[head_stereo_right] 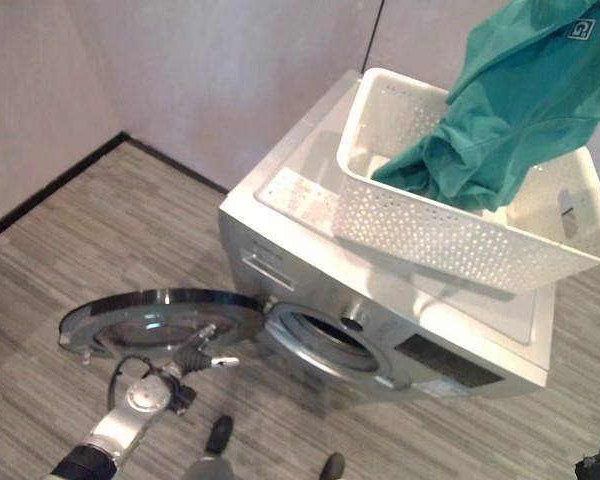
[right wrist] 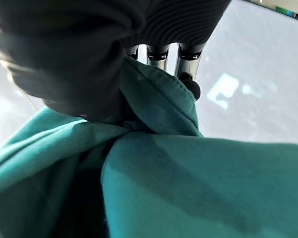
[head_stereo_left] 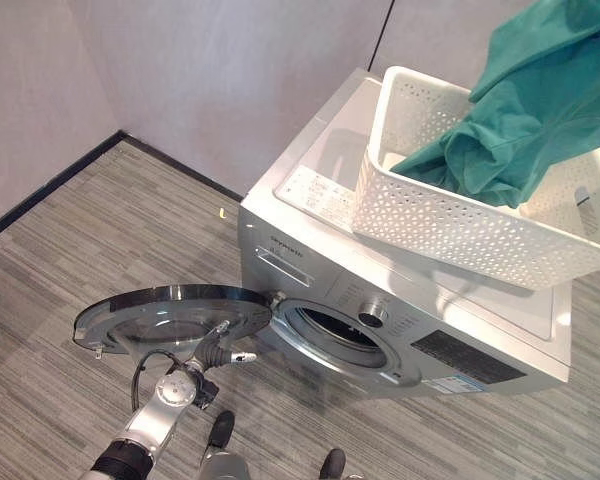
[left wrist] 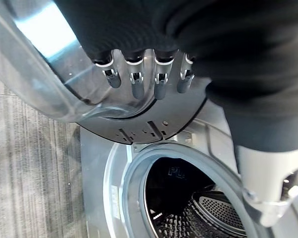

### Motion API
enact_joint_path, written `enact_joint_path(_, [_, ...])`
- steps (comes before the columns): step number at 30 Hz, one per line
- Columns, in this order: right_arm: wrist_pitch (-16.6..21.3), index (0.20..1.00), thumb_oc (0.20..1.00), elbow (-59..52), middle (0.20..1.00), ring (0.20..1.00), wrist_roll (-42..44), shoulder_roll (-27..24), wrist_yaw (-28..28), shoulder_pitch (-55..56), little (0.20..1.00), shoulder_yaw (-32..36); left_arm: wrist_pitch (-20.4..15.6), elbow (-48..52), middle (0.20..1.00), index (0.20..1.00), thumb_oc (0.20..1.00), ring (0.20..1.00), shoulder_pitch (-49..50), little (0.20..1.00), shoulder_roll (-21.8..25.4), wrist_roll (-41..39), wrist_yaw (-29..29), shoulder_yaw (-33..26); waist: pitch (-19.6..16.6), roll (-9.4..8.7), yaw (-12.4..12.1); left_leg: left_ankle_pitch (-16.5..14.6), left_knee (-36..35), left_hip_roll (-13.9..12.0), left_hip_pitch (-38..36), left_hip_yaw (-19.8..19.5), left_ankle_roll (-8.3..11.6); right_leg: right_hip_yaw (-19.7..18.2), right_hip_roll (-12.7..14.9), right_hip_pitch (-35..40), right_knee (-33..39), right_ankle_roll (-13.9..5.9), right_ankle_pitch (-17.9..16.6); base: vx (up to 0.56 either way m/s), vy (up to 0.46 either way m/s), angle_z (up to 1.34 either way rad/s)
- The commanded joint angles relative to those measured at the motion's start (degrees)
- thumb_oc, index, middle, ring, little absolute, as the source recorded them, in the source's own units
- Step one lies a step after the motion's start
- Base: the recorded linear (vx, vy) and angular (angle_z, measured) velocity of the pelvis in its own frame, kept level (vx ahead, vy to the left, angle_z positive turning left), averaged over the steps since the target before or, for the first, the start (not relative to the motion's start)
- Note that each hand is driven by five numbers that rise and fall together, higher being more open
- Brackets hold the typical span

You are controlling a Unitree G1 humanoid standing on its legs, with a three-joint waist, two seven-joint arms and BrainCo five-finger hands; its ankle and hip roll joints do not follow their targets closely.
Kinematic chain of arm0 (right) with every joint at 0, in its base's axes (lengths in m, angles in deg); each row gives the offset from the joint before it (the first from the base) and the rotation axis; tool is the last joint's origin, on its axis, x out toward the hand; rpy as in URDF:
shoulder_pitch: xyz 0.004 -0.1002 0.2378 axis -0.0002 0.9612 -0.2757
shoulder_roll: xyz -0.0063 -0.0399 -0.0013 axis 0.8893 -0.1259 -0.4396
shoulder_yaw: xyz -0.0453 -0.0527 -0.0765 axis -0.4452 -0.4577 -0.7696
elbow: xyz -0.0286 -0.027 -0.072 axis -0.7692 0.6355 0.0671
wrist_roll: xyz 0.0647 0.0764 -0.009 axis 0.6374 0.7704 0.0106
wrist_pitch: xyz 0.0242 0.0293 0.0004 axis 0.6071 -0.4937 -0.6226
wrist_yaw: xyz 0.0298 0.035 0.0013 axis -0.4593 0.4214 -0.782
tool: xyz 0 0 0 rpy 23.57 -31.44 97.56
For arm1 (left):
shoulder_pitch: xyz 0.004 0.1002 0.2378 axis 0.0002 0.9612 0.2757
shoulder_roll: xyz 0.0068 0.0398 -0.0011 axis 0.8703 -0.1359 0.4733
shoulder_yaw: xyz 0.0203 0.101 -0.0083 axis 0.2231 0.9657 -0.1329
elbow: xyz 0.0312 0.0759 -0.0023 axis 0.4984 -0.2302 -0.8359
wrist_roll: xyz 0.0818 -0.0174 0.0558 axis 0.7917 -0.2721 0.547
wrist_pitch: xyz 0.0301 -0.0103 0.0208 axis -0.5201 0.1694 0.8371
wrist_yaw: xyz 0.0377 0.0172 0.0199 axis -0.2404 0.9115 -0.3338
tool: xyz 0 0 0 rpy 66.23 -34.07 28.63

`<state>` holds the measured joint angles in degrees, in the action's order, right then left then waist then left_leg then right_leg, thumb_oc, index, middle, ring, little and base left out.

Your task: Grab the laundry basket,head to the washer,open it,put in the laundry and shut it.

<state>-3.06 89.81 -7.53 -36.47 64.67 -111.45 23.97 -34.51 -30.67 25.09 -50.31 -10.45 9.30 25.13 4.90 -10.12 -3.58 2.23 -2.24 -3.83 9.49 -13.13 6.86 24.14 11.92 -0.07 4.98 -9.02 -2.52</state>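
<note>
- Here, my right hand [right wrist: 161,54] has its fingers pinched into the green garment [head_stereo_left: 525,110], lifted out of the white laundry basket [head_stereo_left: 450,220] at two o'clock on top of the washer [head_stereo_left: 310,190].
- My left hand [left wrist: 144,74], fingers fairly straight and holding nothing, rests against the washer door [head_stereo_left: 170,315], swung wide at eight o'clock.
- The drum [left wrist: 198,213] stands exposed beside it.

Both head eyes look steeply down from near-identical spots onto the silver front-loading washing machine [head_stereo_left: 400,330] with its white perforated plastic basket [head_stereo_right: 460,230], while each wrist camera peers along its own hand from very close.
</note>
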Motion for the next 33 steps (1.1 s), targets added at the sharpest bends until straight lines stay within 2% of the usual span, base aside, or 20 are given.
enact_joint_path(1, [4.85, 0.200, 0.200, -3.55, 0.200, 0.200, -3.81, -6.56, 4.96, -8.54, 0.200, -0.64, -2.91, 0.05, 1.000, 1.000, 1.000, 1.000, -1.54, 1.000, 1.19, 0.47, -1.37, -1.04, -3.74, -0.98, -0.09, -5.11, -2.76, 0.00, -2.58, -0.49, -4.02, -1.04, 0.13, 1.71, -6.25, -0.83, 3.76, 0.00, 0.000, 0.00])
enact_joint_path(6, [3.94, 0.200, 0.200, -7.01, 0.200, 0.200, -15.72, -10.98, 12.78, -7.41, 0.200, 0.64, -3.52, -0.67, 1.000, 1.000, 1.000, 1.000, -0.97, 1.000, 0.99, 2.59, -2.79, -1.98, -3.85, -0.78, 0.32, -5.55, -2.76, -0.04, -3.10, 0.09, -4.26, -2.01, 0.01, 1.41, -6.20, -0.94, 3.90, 0.00, 0.003, -0.04])
enact_joint_path(8, [1.74, 0.200, 0.200, -9.47, 0.200, 0.200, -25.75, -13.97, 16.35, -6.83, 0.200, -1.00, -3.81, -0.39, 1.000, 1.000, 1.000, 1.000, -0.36, 1.000, 1.06, 3.39, -3.54, -3.06, -3.80, -0.74, 0.22, -5.64, -2.76, -0.07, -3.22, 0.41, -4.38, -2.29, -0.04, 1.36, -6.00, -1.00, 4.00, 0.00, 0.002, -0.05])
enact_joint_path(11, [-0.97, 0.200, 0.200, -9.21, 0.200, 0.200, -33.32, -17.55, 20.64, -5.33, 0.200, 0.41, -4.20, -0.31, 1.000, 1.000, 1.000, 1.000, 0.06, 1.000, 1.23, 4.63, -4.50, -3.70, -3.93, -1.04, 0.03, -5.86, -2.76, -0.18, -3.34, 0.56, -4.47, -2.44, -0.20, 1.42, -5.88, -1.12, 4.08, 0.00, -0.002, -0.08])
enact_joint_path(13, [-1.80, 0.200, 0.200, -8.02, 0.200, 0.200, -34.57, -19.13, 22.60, -5.55, 0.200, 0.68, -4.31, -0.59, 1.000, 1.000, 1.000, 1.000, -0.01, 1.000, 1.21, 5.54, -4.96, -3.65, -4.00, -1.23, 0.04, -5.58, -2.76, 0.00, -3.20, 0.49, -4.57, -2.38, -0.15, 1.37, -5.72, -1.20, 3.83, -0.01, -0.009, -0.06])
enact_joint_path(17, [-0.96, 0.200, 0.200, -5.63, 0.200, 0.200, -30.86, -21.23, 25.69, -6.91, 0.200, 2.67, -4.17, -1.50, 1.000, 1.000, 1.000, 1.000, -0.23, 1.000, 1.61, 6.33, -5.40, -3.19, -4.55, -2.09, 0.17, -6.08, -2.76, -0.19, -3.41, 0.51, -4.42, -2.33, -0.43, 1.86, -5.42, -1.27, 4.13, 0.00, -0.013, -0.08])
enact_joint_path(19, [-0.98, 0.200, 0.200, -3.11, 0.200, 0.200, -29.98, -24.50, 26.91, -13.13, 0.200, -2.36, -4.26, -1.71, 1.000, 1.000, 1.000, 1.000, 0.51, 1.000, 2.74, 6.78, -6.16, -3.70, -5.44, -3.18, 0.57, -6.25, -2.76, -0.26, -3.63, 0.71, -4.23, -2.66, -0.44, 2.04, -4.77, -1.34, 4.08, 0.02, -0.014, -0.03])
enact_joint_path(20, [-0.88, 0.200, 0.200, -2.85, 0.200, 0.200, -29.87, -24.46, 26.88, -14.14, 0.200, -3.38, -4.26, -1.67, 1.000, 1.000, 1.000, 1.000, 0.52, 1.000, 2.68, 6.77, -6.15, -3.72, -5.40, -3.10, 0.53, -6.30, -2.76, -0.28, -3.68, 0.75, -4.22, -2.70, -0.46, 2.06, -4.77, -1.33, 4.12, 0.04, -0.023, -0.03])
enact_joint_path(21, [-1.09, 0.200, 0.200, -1.68, 0.200, 0.200, -29.78, -25.71, 27.39, -18.80, 0.200, -7.70, -4.50, -1.92, 1.000, 1.000, 1.000, 1.000, 0.96, 1.000, 3.52, 6.84, -6.42, -3.89, -5.82, -3.89, 0.97, -6.30, -2.76, -0.36, -3.78, 1.02, -4.07, -2.82, -0.48, 2.05, -4.74, -1.35, 4.06, 0.01, -0.005, -0.07])
enact_joint_path(22, [-1.07, 0.200, 0.200, -0.95, 0.200, 0.200, -29.67, -25.95, 27.43, -23.05, 0.200, -12.01, -4.57, -2.16, 1.000, 1.000, 1.000, 1.000, 0.97, 1.000, 3.32, 6.73, -6.58, -3.89, -5.96, -3.69, 1.16, -6.29, -2.76, -0.32, -3.73, 1.13, -4.06, -2.97, -0.46, 2.00, -4.66, -1.38, 4.03, 0.00, -0.002, -0.11])
enact_joint_path(23, [-1.07, 0.200, 0.200, -0.47, 0.200, 0.200, -29.35, -26.34, 27.52, -24.57, 0.200, -13.42, -4.58, -2.38, 1.000, 1.000, 1.000, 1.000, 1.00, 1.000, 3.39, 6.65, -6.56, -3.85, -6.16, -3.76, 1.47, -6.32, -2.76, -0.34, -3.76, 1.25, -4.00, -3.03, -0.47, 2.03, -4.60, -1.38, 4.07, 0.00, -0.003, -0.13])
enact_joint_path(29, [-0.24, 0.200, 0.200, 2.55, 0.200, 0.200, -27.86, -27.52, 27.56, -37.91, 0.200, -27.46, -4.80, -2.94, 1.000, 1.000, 1.000, 1.000, 0.66, 1.000, 2.33, 7.14, -6.68, -3.34, -6.65, -2.64, 2.47, -6.40, -2.76, -0.44, -4.08, 1.64, -3.80, -3.04, -0.41, 2.19, -4.58, -1.42, 3.97, 0.00, -0.010, -0.05])
enact_joint_path(32, [-0.10, 0.200, 0.200, 0.99, 0.200, 0.200, -28.35, -28.92, 26.53, -39.71, 0.200, -31.10, -5.09, -3.58, 1.000, 1.000, 1.000, 1.000, -0.12, 1.000, 0.59, 6.81, -6.86, -3.12, -6.02, -0.97, 2.48, -5.94, -2.76, -0.41, -3.87, 1.93, -3.80, -3.26, -0.26, 1.99, -4.52, -1.33, 3.82, 0.00, 0.000, 0.00])
enact_joint_path(33, [-0.23, 0.200, 0.200, 0.75, 0.200, 0.200, -28.44, -29.04, 26.53, -39.58, 0.200, -30.94, -5.11, -3.65, 1.000, 1.000, 1.000, 1.000, -0.21, 1.000, 0.51, 6.83, -6.89, -3.04, -5.99, -0.90, 2.40, -5.94, -2.76, -0.44, -3.86, 1.94, -3.80, -3.28, -0.29, 1.96, -4.55, -1.32, 3.81, 0.00, 0.000, 0.00])
